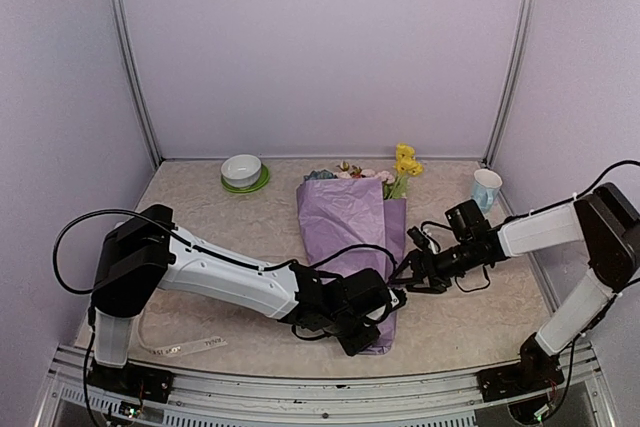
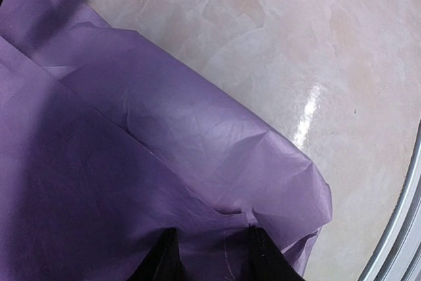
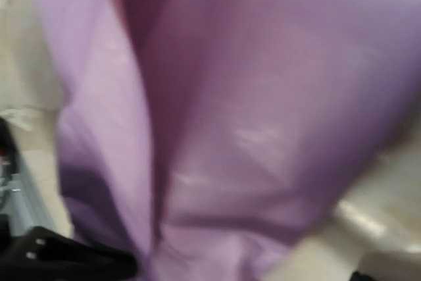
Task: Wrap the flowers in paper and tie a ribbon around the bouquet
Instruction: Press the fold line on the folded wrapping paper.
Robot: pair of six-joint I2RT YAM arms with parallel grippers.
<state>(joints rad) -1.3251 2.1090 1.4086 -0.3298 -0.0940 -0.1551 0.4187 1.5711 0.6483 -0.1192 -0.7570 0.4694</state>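
The left gripper point(image 1: 362, 321) sits over the narrow near end of the bouquet point(image 1: 345, 222), close to the table's near edge; a metal rail point(image 2: 400, 218) shows at the side of its wrist view. Bare table point(image 1: 470, 319) lies open to its right. The right gripper point(image 1: 406, 279) hangs just beyond it, at the paper's right edge.

The left fingertips point(image 2: 166, 258) stand partly apart with a bunched fold of the paper point(image 2: 164, 162) between them; whether they clamp it I cannot tell. The right wrist view is a blur of lilac paper, but that gripper is spread wide.

The bouquet lies flat, stretching away from the left gripper, with the flowers point(image 1: 404, 163) at its far end. The ribbon point(image 1: 186, 347) lies well to that gripper's left, near the rail. Far beyond stand a white bowl point(image 1: 242, 167) on a green plate point(image 1: 256, 187), and a cup point(image 1: 486, 188).

The table is pale, glossy and marbled. The walls point(image 1: 320, 47) are plain lilac, and the paper is thin, matte and creased.
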